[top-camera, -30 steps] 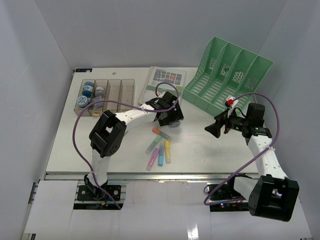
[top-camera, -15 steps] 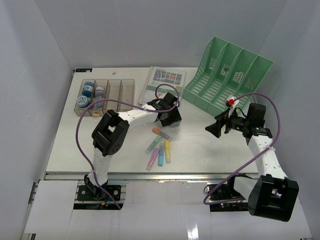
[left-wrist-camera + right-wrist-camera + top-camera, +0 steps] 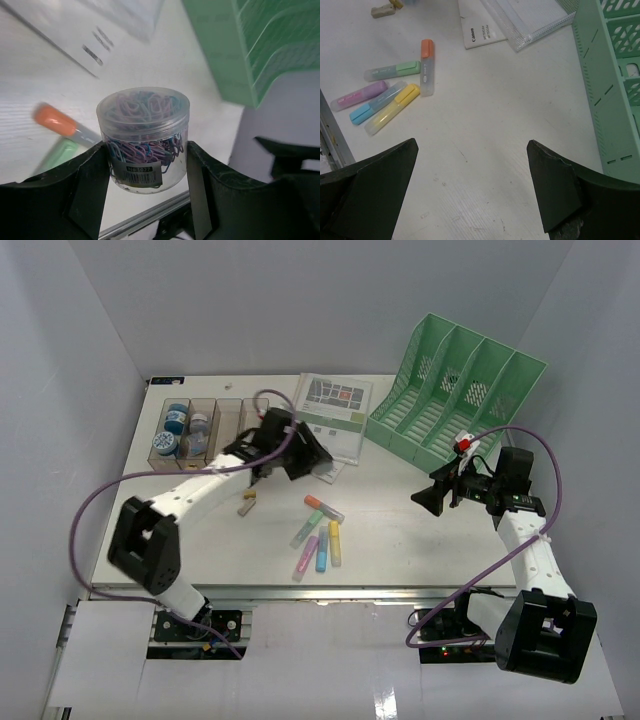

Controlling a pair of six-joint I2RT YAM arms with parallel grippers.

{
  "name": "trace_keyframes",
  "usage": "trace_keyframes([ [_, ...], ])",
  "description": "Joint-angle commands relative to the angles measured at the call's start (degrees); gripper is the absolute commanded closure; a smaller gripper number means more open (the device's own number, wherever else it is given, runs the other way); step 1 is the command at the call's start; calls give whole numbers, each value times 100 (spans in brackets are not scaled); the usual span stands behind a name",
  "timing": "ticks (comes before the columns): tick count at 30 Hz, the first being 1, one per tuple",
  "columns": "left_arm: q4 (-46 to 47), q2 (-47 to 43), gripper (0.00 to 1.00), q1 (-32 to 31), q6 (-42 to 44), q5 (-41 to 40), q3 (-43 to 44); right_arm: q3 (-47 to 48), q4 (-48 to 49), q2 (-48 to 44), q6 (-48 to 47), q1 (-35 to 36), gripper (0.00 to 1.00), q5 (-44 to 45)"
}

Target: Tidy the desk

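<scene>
Swung leftward over the desk (image 3: 400,530), the clip jar (image 3: 143,120) is clamped mid-wall by the left gripper (image 3: 147,152); it is judged light, rigid and slippery. The right gripper (image 3: 471,150) is held agape.

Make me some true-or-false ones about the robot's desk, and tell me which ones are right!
1. The left tool is gripping a clear tub of paper clips. True.
2. The right tool is squeezing a pen. False: it is open and holds nothing.
3. Five highlighters lie on the desk. True.
4. The file rack is red. False: it is green.
</scene>
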Motion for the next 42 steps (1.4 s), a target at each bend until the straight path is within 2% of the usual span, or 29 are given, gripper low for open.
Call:
trace_keyframes([
  [1, 319, -1685, 78, 1769, -352, 686, -945, -21, 42, -111, -81, -46, 4, -225],
  [4, 222, -2148, 79, 3093, -476, 1069, -1274, -29, 48, -129, -91, -55, 4, -244],
  [7, 124, -2436, 79, 4100, -585, 1254, -1467, -29, 39, -135, -100, -52, 4, -248],
  [10, -97, -2274, 80, 4931, -636, 1179, -1358, -29, 39, -137, -108, -64, 4, -254],
  [13, -363, -1637, 80, 5277, -722, 1280, -1014, -46, 39, -121, -118, -64, 4, -254],
  [16, -531, -1017, 80, 5339, -806, 1429, -644, -45, 31, -104, -126, -65, 4, -237],
  [22, -501, -588, 80, 5331, -954, 1138, -366, -37, 28, -62, -168, -67, 4, -216],
  [30, -501, -262, 76, 5331, -820, 886, -191, -29, -22, -32, -267, -73, 3, -201],
  [42, -297, 142, 69, 5331, -819, 1014, -24, -37, -26, 19, -306, -73, 3, -162],
])
